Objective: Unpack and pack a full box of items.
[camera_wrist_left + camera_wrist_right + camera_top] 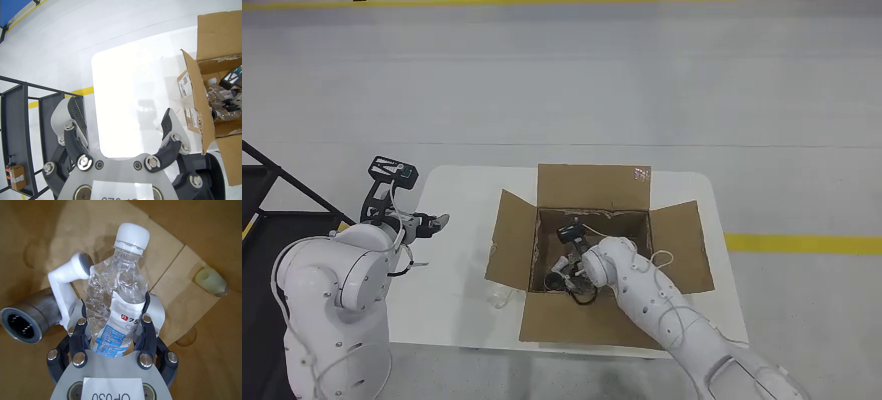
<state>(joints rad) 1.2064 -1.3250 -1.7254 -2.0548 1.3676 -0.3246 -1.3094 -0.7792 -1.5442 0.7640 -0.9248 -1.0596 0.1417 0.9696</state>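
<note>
An open cardboard box [682, 245] sits on the white table [457, 290], flaps spread. Inside it, my right gripper [115, 309] is shut on a clear crumpled plastic bottle [113, 289] with a white cap and a blue-and-white label. Beside the bottle on the box floor lie a white-handled tool with a grey metal cylinder [26, 321] and a small pale yellow-green cap [209, 280]. In the top view the right arm [617, 265] dips into the box. My left gripper [121, 115] hovers open above the table left of the box, nothing between its fingers.
The box's own labelled side wall shows under its left flap. A dark metal rack [17, 121] stands left of the table, holding a small cardboard box [16, 177]. Yellow floor tape [802, 243] runs past the table's right side.
</note>
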